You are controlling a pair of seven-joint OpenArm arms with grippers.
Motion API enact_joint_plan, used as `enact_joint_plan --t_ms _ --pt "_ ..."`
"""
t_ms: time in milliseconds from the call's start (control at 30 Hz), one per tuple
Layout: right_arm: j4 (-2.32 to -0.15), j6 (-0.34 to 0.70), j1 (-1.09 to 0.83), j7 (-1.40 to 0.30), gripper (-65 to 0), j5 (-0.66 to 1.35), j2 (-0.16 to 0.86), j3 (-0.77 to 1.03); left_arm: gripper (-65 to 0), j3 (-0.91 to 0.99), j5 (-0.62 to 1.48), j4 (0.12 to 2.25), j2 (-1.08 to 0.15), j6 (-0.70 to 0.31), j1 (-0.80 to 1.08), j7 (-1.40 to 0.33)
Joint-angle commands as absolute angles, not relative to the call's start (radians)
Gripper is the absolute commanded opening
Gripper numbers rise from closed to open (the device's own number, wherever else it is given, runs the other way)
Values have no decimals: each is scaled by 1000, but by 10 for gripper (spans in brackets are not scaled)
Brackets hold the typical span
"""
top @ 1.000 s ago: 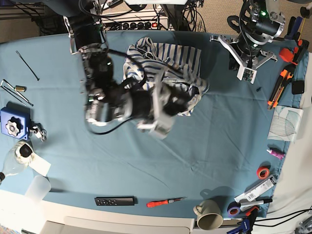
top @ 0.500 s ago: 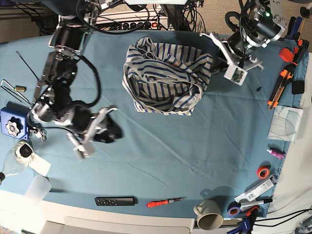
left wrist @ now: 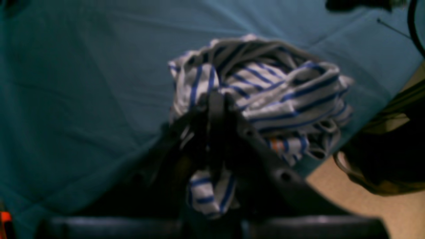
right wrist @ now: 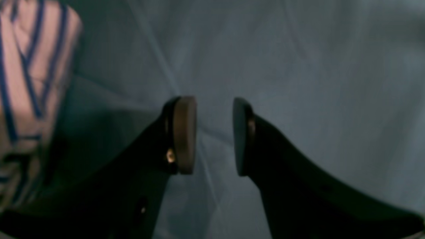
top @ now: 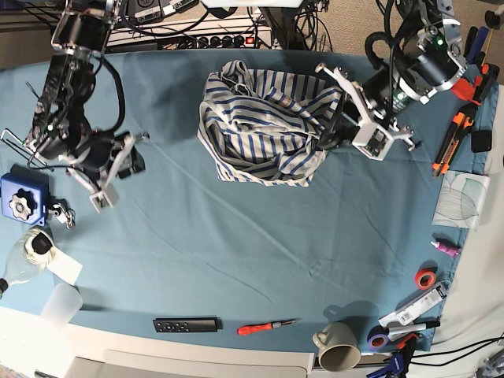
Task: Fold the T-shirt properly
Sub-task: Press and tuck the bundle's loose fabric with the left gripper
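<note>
The T-shirt, white with thin blue stripes, lies in a crumpled heap at the back middle of the blue table cover. My left gripper is at the heap's right edge. In the left wrist view its fingers are pressed together over the near edge of the T-shirt, and striped cloth shows beneath them. My right gripper hovers far to the left of the shirt. It stands open over bare cover with nothing between its pads, and the T-shirt only shows at that view's left edge.
A blue device, a bottle and a plastic cup sit at the left edge. A remote, a red screwdriver and a mug lie along the front. Orange-handled tools and tape line the right edge.
My right arm swung off the shirt and away to the table's left side. My left arm came inward from the back right corner to the shirt's right edge.
</note>
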State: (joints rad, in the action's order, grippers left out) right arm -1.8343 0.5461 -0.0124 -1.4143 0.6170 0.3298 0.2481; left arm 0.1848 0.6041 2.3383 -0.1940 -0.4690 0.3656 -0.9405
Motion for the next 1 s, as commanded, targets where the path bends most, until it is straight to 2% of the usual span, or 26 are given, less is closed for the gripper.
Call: enact_joint_plan --t_ms 0,233,333,433,667,967 --pt "-1850 542 -7 -1396 -459 620 347 262 -650 184 623 2356 -197 -473 352 -907" --pt "-1850 541 -37 -1396 -459 616 347 314 -650 54 621 2321 -197 -479 284 -909" --pt "-1850 541 -36 -1396 -459 616 347 319 -650 -38 618 2291 -197 -531 270 -927" --pt "-1850 541 -36 -1395 -459 616 347 319 -650 -143 533 2253 -197 -533 264 -921" --pt "-1850 541 -36 -1394 -459 616 347 319 -650 -295 364 2188 -196 -395 192 -873" --pt "-1850 542 -36 -1390 -459 616 347 319 -650 -305 324 2145 -133 -389 141 -846"
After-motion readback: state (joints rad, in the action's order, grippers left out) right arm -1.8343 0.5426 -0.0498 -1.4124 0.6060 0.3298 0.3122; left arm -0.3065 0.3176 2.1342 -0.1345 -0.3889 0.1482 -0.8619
